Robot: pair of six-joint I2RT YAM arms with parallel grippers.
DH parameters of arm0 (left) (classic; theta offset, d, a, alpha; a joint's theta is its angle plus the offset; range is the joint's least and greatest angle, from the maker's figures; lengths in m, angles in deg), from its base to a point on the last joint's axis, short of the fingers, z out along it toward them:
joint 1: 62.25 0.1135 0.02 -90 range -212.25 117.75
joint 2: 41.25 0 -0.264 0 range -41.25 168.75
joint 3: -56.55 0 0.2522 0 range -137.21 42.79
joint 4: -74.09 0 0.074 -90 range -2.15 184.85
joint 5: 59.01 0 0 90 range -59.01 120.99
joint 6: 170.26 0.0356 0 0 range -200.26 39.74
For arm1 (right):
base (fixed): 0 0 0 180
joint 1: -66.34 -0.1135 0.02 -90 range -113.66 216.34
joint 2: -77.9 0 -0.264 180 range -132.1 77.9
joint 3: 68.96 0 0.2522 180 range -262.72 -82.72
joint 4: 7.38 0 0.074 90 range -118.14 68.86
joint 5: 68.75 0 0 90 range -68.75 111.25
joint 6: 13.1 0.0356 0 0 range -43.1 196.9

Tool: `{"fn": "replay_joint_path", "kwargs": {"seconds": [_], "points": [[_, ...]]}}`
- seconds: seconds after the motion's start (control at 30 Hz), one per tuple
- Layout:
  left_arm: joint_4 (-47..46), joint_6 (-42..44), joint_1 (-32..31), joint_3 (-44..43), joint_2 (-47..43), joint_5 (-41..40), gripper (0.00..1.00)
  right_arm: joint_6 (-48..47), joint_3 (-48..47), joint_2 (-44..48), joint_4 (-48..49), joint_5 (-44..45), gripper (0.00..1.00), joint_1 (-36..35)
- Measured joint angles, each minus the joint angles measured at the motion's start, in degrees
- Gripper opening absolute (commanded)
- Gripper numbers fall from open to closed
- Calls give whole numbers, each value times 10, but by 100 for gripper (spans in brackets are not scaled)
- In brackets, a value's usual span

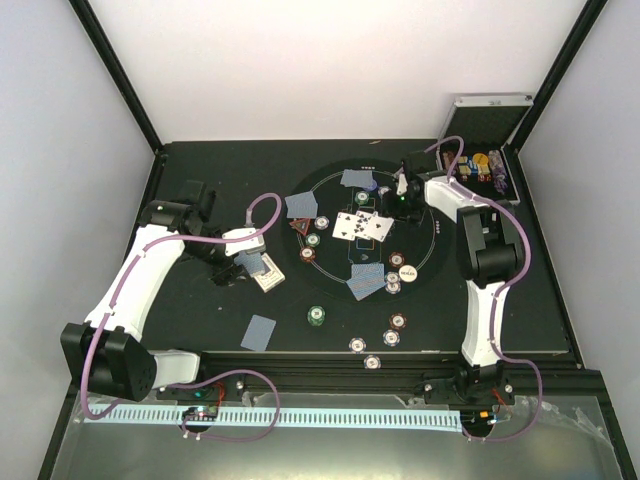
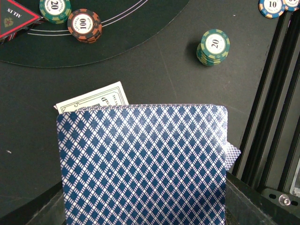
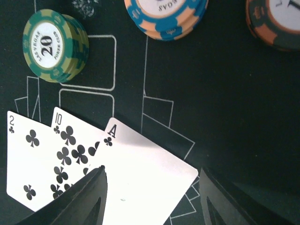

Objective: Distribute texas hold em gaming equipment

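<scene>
Your left gripper (image 1: 249, 262) is clamped shut on blue-backed cards (image 2: 143, 164), whose backs fill the lower part of the left wrist view. The corner of a second card pokes out at their right edge. Just beyond them a banknote (image 2: 96, 99) shows its top corner; you cannot tell whether it touches them. Farther ahead and to the right, on bare table, sits a lone 20 stack (image 2: 213, 47). Ahead and to the left, on the round mat (image 2: 47, 51), a 100 stack (image 2: 84, 24), a 20 stack (image 2: 55, 9) and the red marker (image 2: 14, 18) sit close together.

Your right gripper (image 3: 152, 171) has its fingers (image 3: 86, 199) well apart and holds nothing, low over the face-up cards. The ace (image 3: 150, 157) lies between the fingers. The ten (image 3: 70, 145) and the two (image 3: 26, 154) fan out to its left, and each card overlaps the one to its left. You cannot tell whether the fingertips touch the ace. Ahead of this gripper to the left stands a green stack (image 3: 56, 44). Straight ahead is a blue-orange stack (image 3: 166, 16), and ahead to the right an orange chip (image 3: 274, 26) is cut off by the frame edge.

From above, a single face-down card (image 1: 260, 332) lies behind the left gripper, toward the arm bases. The white button (image 1: 408, 272) lies behind the right gripper. The open case (image 1: 490, 165) stands off to that gripper's right.
</scene>
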Motion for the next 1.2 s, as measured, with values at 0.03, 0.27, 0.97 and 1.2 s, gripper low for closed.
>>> {"fn": "replay_joint_path", "kwargs": {"seconds": [0.03,0.27,0.97,1.2], "points": [[0,0,0,0,0,0,2,-2,-4,-1,-3,-1,56,0],[0,0,0,0,0,0,2,-6,-16,-3,-8,-14,56,0],[-1,0,0,0,0,-4,2,7,37,80,7,-45,62,0],[-1,0,0,0,0,-4,1,12,82,81,21,-41,62,1]]}}
